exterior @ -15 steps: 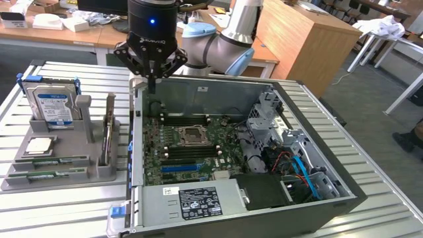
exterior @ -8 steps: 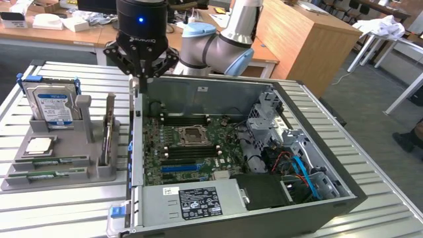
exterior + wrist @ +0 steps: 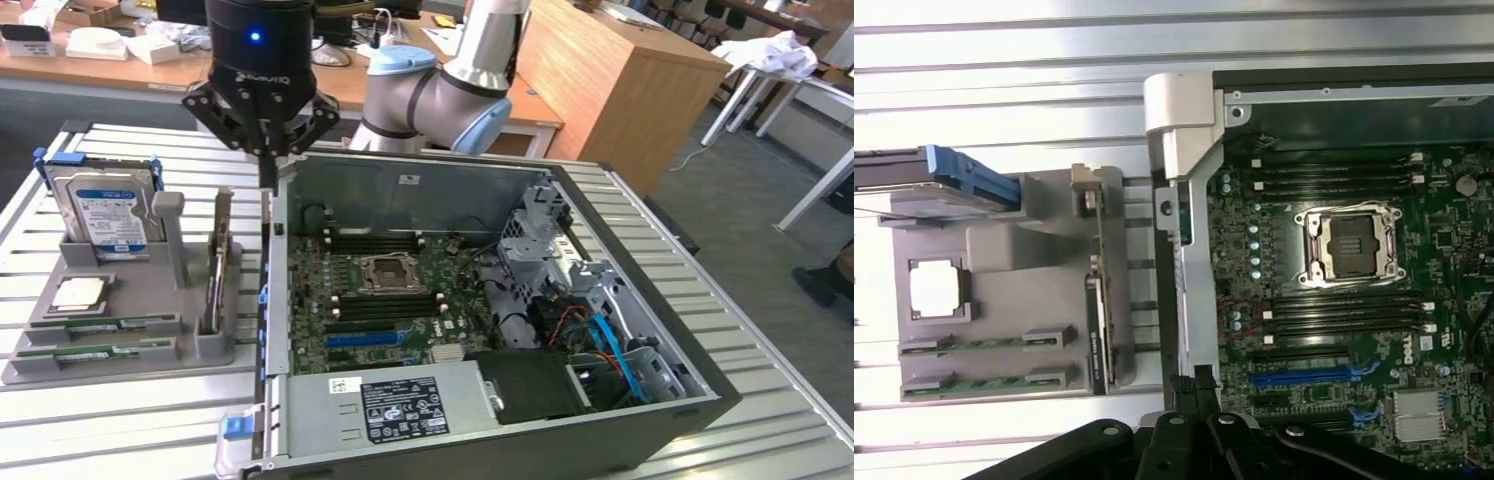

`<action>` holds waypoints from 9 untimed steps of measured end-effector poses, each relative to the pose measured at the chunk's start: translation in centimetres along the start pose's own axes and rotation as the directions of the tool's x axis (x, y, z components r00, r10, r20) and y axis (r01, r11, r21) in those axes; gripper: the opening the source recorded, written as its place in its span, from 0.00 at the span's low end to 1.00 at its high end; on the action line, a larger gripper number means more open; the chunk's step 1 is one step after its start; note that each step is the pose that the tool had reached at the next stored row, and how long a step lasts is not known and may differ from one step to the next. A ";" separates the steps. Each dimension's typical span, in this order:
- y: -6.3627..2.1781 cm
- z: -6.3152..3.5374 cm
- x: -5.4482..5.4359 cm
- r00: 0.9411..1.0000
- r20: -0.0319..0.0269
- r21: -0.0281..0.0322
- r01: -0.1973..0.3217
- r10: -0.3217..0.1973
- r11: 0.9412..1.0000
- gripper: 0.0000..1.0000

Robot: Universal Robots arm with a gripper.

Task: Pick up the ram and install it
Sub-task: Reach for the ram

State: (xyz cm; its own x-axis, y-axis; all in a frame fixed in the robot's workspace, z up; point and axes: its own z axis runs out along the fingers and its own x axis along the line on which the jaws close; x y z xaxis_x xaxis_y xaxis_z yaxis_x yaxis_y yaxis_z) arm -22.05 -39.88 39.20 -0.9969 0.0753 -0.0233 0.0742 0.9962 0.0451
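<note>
Nearest to us, we are seeing the grey power supply (image 3: 400,405) sitting at the near end of the open computer case (image 3: 674,395), label facing up. The case is lying on its side on the slatted metal counter (image 3: 120,440). Just beside the case, on the exterior view's left, a grey tray (image 3: 200,350) is resting on the same counter.

The ram (image 3: 94,353) is standing on edge in the tray's nearest slot, outside the case. A second green stick (image 3: 107,324) is standing in the next slot just behind it. Nothing is touching either of the 2.

Farther from the case's near end, the tray is also carrying:
- a square silver chip (image 3: 80,292)
- an upright card (image 3: 216,265) standing closest to the case wall
- a hard drive (image 3: 104,205) in a blue bracket, standing on edge

Inside the case, the motherboard (image 3: 334,300) is showing its processor socket (image 3: 387,270), dark memory slots on both sides of it, and a blue slot strip (image 3: 367,338).

Toward the case's far corner, the pincer (image 3: 268,178) is hovering above the wall that faces the tray, its fingers pressed together and gripping nothing. Beyond the case, the arm's grey and blue joint (image 3: 441,100) is rising in front of wooden desks (image 3: 601,70).
</note>
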 end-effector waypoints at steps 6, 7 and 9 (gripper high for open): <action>-0.11 -0.02 1.5 1.000 0.000 0.000 0.000 0.000 1.000 0.10; -0.13 -0.02 1.7 1.000 0.000 0.000 0.000 0.000 1.000 0.10; -0.16 -0.03 2.2 1.000 0.000 0.000 0.000 0.000 1.000 0.10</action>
State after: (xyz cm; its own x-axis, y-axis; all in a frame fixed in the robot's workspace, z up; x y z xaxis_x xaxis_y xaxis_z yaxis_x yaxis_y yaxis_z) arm -24.22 -39.89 39.18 -0.9969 0.0753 -0.0233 0.0742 0.9962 0.0451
